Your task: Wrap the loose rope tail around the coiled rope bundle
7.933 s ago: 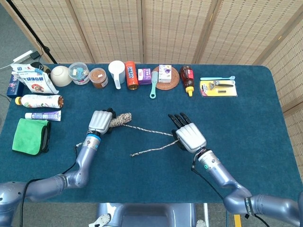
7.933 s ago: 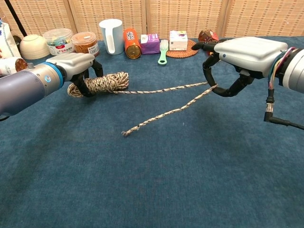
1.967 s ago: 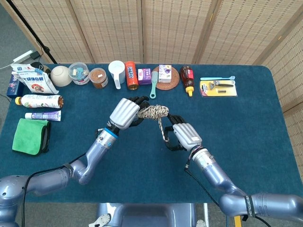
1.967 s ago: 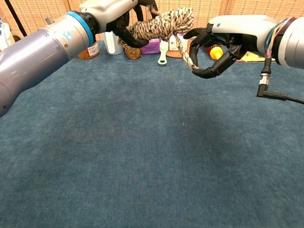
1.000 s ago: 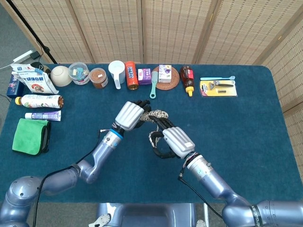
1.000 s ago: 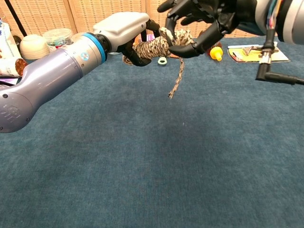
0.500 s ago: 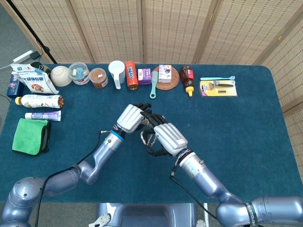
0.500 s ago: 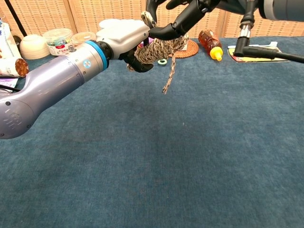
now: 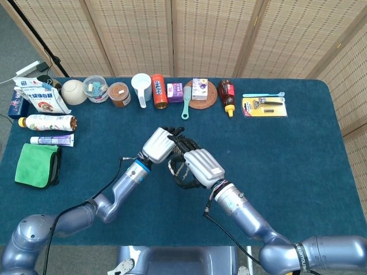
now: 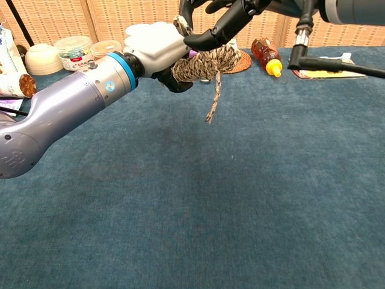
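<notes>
The coiled rope bundle (image 10: 201,65), speckled beige and brown, is held off the blue table by my left hand (image 10: 153,42), which grips its left end. My right hand (image 10: 222,17) reaches over the bundle from above, its dark fingers pinching a stretch of the rope tail (image 10: 179,24) near the left hand. The tail's free end (image 10: 211,105) hangs straight down under the bundle. In the head view the left hand (image 9: 159,145) and right hand (image 9: 202,166) are close together mid-table, and only a bit of rope (image 9: 174,164) shows between them.
Along the table's back edge stand a bowl (image 9: 73,91), jars (image 9: 95,89), a white mug (image 9: 141,87), an orange can (image 9: 159,91), a brush (image 9: 186,103), a sauce bottle (image 9: 227,95) and a razor pack (image 9: 264,106). A green cloth (image 9: 37,164) lies at the left edge.
The bundle went from lying on the table to being held up. The right hand carried the long tail around it and moved left over it; only a short end now dangles.
</notes>
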Robot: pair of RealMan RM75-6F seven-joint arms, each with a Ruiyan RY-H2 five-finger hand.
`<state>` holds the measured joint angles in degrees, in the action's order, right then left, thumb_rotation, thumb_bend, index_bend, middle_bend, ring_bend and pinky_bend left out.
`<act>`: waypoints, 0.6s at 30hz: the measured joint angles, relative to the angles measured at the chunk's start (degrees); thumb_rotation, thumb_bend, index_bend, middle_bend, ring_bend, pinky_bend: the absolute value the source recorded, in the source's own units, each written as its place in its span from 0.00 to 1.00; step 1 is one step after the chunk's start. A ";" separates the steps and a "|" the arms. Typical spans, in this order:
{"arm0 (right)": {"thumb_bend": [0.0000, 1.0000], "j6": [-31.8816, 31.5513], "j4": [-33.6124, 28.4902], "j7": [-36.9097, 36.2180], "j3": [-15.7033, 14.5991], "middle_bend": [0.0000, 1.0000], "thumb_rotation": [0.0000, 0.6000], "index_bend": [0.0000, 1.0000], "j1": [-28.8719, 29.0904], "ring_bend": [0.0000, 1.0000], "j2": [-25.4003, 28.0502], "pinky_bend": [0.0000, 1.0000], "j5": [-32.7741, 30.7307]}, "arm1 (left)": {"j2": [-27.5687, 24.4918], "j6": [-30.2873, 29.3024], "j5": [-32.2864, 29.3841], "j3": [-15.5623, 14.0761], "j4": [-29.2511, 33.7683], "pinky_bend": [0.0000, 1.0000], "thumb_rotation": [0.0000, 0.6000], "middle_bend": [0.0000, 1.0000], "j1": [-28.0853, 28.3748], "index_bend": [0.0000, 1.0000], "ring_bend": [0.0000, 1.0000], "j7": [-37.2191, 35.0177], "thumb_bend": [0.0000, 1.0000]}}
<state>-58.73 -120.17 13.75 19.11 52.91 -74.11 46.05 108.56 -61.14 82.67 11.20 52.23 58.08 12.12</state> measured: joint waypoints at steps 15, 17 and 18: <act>0.57 0.92 4.98 0.97 4.21 0.00 1.00 0.65 4.63 0.00 1.42 0.00 -12.16 | 0.24 -4.64 8.55 -5.26 -4.41 0.58 1.00 0.35 0.67 0.51 0.44 3.50 0.37; 0.57 1.22 6.15 1.12 4.74 0.00 1.00 0.65 5.40 0.00 1.77 0.00 -13.97 | 0.00 -4.75 9.00 -5.60 -4.53 0.58 1.00 0.35 0.66 0.51 0.44 2.89 0.37; 0.57 1.39 7.00 1.19 5.05 0.00 1.00 0.65 5.91 0.00 1.94 0.00 -14.96 | -0.11 -4.81 9.21 -5.76 -4.60 0.58 1.00 0.35 0.64 0.51 0.44 2.59 0.37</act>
<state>-57.33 -113.17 14.94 24.16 58.82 -72.17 31.08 108.45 -65.94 91.88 5.44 47.63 58.72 14.71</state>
